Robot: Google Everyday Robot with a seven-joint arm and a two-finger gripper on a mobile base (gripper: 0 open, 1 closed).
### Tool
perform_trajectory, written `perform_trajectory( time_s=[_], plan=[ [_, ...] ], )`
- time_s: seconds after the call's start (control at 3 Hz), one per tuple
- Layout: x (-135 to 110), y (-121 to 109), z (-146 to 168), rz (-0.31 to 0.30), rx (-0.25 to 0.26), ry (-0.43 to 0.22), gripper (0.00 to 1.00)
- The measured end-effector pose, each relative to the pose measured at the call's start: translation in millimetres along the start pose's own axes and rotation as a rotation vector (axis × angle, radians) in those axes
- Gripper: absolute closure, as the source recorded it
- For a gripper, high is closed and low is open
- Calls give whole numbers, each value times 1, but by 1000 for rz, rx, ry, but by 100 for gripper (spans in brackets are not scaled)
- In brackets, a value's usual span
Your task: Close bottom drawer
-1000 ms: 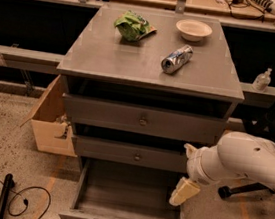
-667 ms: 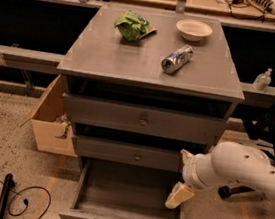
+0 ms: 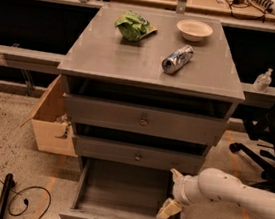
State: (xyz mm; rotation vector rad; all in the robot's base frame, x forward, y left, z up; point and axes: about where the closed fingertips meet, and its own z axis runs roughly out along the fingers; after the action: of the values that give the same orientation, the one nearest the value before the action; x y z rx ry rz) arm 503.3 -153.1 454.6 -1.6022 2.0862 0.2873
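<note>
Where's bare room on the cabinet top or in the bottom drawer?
On the cabinet top the front-left is bare, between the green bag behind and the can at right; bowl and can crowd the back right. In the bottom drawer the left and middle are bare; the gripper sits at its right side.

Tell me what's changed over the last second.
The hand has dropped lower and leftward, now over the right side of the open bottom drawer. The drawer stays pulled out; the can, bowl and green bag on top haven't moved.
</note>
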Motion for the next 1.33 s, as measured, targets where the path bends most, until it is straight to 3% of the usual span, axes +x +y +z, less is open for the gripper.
perform_trajectory(
  time_s=[0.67,1.0,1.33],
  plan=[
    [45,12,101,52,-32,-8,0],
    [48,16,111,63,-37,-8,1],
    [63,28,139,84,-71,-6,24]
  ],
)
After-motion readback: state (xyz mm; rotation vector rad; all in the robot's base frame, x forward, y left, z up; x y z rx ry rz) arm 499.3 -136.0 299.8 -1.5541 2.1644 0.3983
